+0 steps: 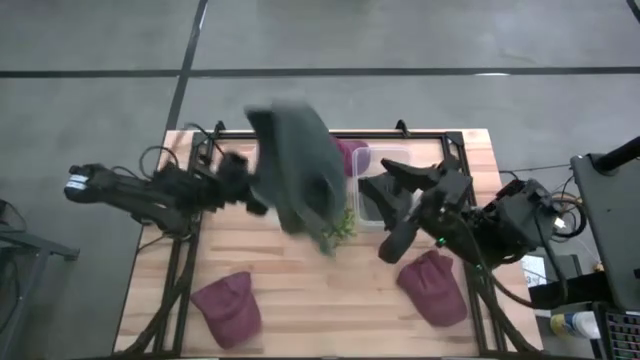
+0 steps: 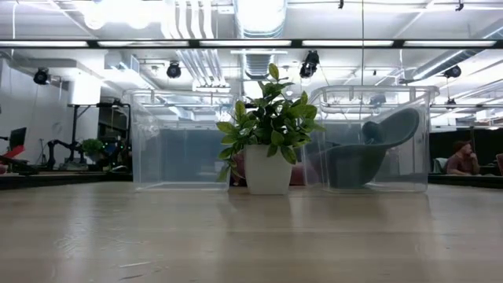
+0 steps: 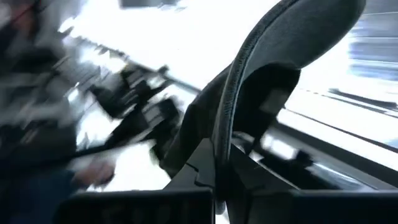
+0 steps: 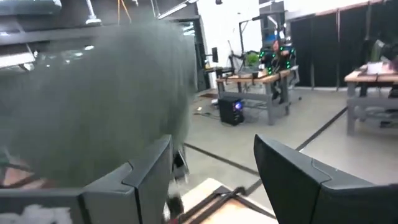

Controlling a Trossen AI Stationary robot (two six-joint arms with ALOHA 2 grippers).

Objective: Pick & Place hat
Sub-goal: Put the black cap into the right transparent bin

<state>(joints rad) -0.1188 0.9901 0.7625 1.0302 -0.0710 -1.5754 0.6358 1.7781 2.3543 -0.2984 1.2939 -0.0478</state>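
The left gripper (image 1: 262,192) is clamped shut on the brim of a dark grey-green fabric cap (image 1: 300,165), holding it up in the air above the far middle of the light wooden slatted table (image 1: 300,290); from above, the cap hides part of the small leafy green plant in a white pot (image 2: 267,141) and the left-hand clear plastic bin (image 2: 177,141). In the left wrist view the cap's curved brim (image 3: 249,68) rises from between the pinched fingers (image 3: 199,168). The right gripper (image 1: 392,220) hangs above the table just right of the cap, beside the right-hand clear plastic bin (image 1: 385,185), with its two dark fingers (image 4: 292,180) spread wide and nothing between them; the blurred grey cap (image 4: 93,93) fills much of its wrist view. Through the wall of the right-hand bin, the low view shows another grey-green cap (image 2: 369,153) lying inside. Two maroon fabric caps rest on the near part of the table, one at the near left (image 1: 230,305) and one at the near right (image 1: 433,287), well apart from each other.
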